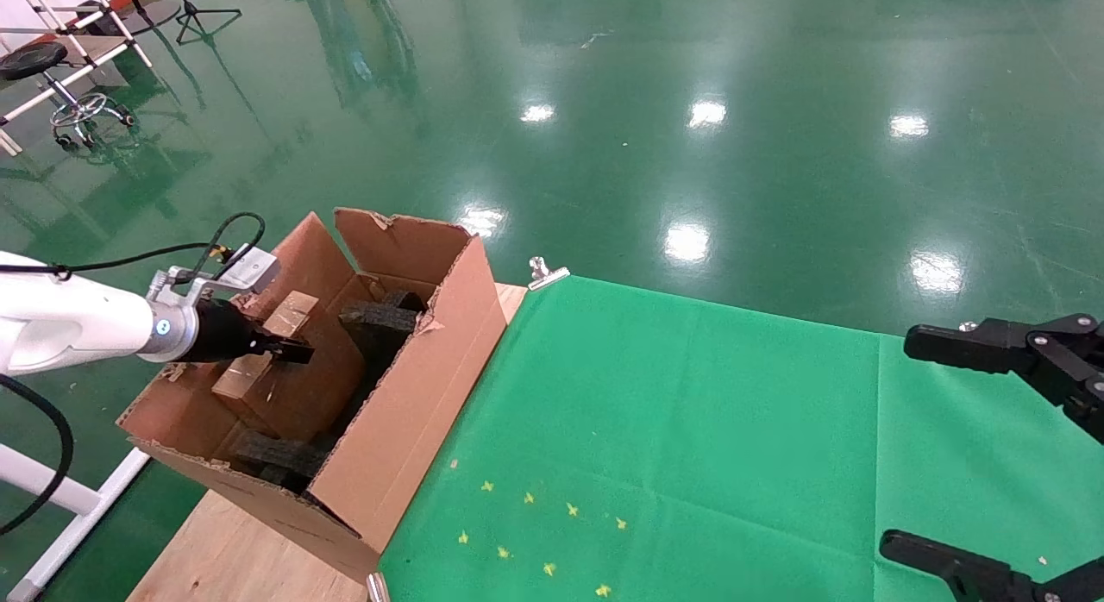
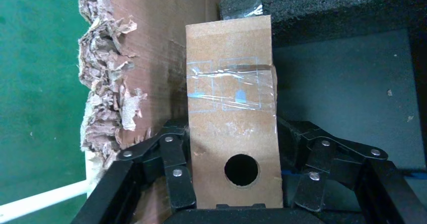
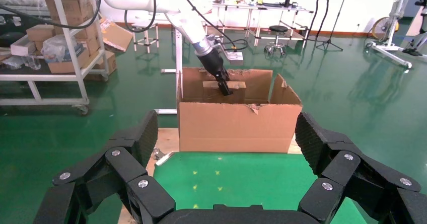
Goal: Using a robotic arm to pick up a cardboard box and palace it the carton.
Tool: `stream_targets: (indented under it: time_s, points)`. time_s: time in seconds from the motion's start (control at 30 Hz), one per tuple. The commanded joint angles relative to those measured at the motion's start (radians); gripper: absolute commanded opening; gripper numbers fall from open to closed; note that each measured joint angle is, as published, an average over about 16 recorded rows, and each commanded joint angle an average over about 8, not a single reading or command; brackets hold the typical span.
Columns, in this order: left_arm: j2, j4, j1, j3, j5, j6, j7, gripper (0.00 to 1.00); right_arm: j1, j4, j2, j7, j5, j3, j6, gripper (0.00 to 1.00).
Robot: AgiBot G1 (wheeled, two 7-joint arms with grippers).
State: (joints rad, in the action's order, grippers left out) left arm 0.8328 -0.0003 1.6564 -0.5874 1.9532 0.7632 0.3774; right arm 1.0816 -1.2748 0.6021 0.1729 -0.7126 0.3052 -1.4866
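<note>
Head view puts the robotic arm at the left edge of the frame, its left hand reaching into the carton at lower left. That hand is clamped on the cardboard box, a small brown block banded with shiny clear tape, with a round hole near the held end. Its long axis runs straight out from the hand, the free end toward black foam. The right hand hangs spread wide over the green table.
</note>
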Motion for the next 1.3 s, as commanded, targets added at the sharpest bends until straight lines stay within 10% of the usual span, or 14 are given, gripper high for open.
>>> stream_targets:
  time_s: [0.03,1.3]
  points:
    - [0.000,-0.001,0.001,0.000,0.001,0.001,0.000,1.00,0.000,0.000,0.000,0.000,0.000,0.000,0.000,1.00]
    - [-0.098,-0.240,0.135,0.083,-0.159,0.412,-0.089,1.00,0.000,0.001,0.000,-0.001,0.000,0.001,0.000,1.00]
